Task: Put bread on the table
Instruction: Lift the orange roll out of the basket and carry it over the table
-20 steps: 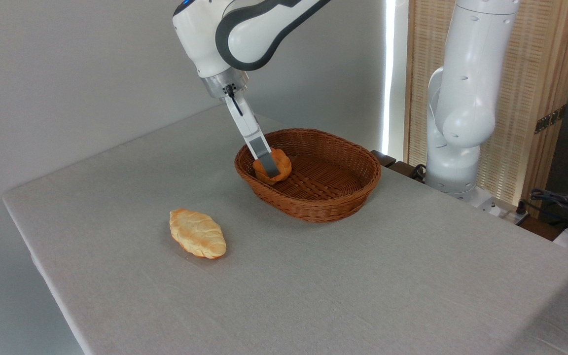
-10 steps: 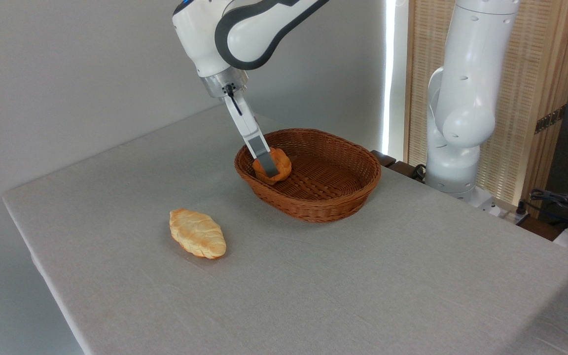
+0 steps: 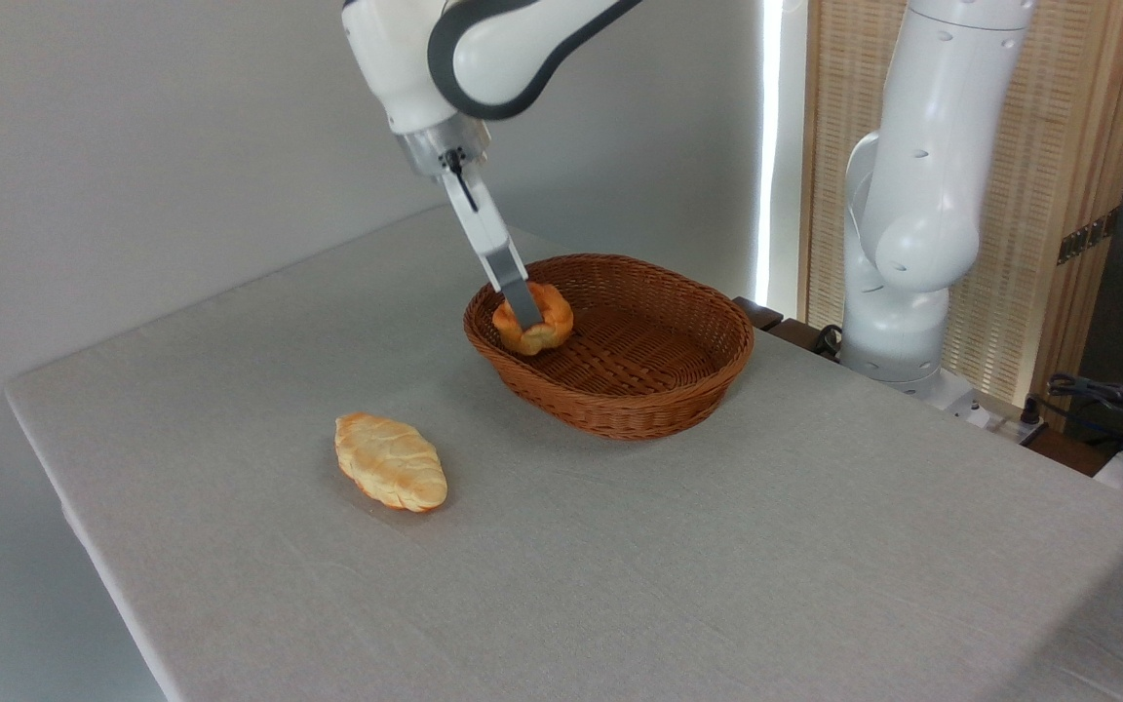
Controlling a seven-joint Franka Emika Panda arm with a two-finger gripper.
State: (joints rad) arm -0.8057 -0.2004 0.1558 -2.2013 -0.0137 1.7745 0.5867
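At the left end of the wicker basket (image 3: 659, 375), gripper (image 3: 529, 319) is clamped on the bread (image 3: 534, 320): one long grey finger runs down across the front of the bun, the other is hidden behind it. Bun is the small knobbly orange-golden one, tilted, sitting at about rim height over the basket's left inner wall; can't tell from this angle whether its underside touches the weave or hangs clear. Not over the table (image 3: 717, 546) surface, it's within the basket outline. Fingers come down at a slant from the wrist at upper left; arm (image 3: 464, 58) enters from the top of frame, white shell with dark grey joint band. Basket is brown, oval, and stands on the grey cloth toward the far-centre of the table; rest of its floor shows bare weave. Paler oval loaf (image 3: 391, 461) with browned edges lies flat on the cloth, well apart from the basket, to the front-left. Second white robot arm (image 3: 917, 195) stands upright behind the table's right far edge, in front of a slatted wooden screen (image 3: 1068, 146). Cables and some dark gear at the far right edge, too small to identify.
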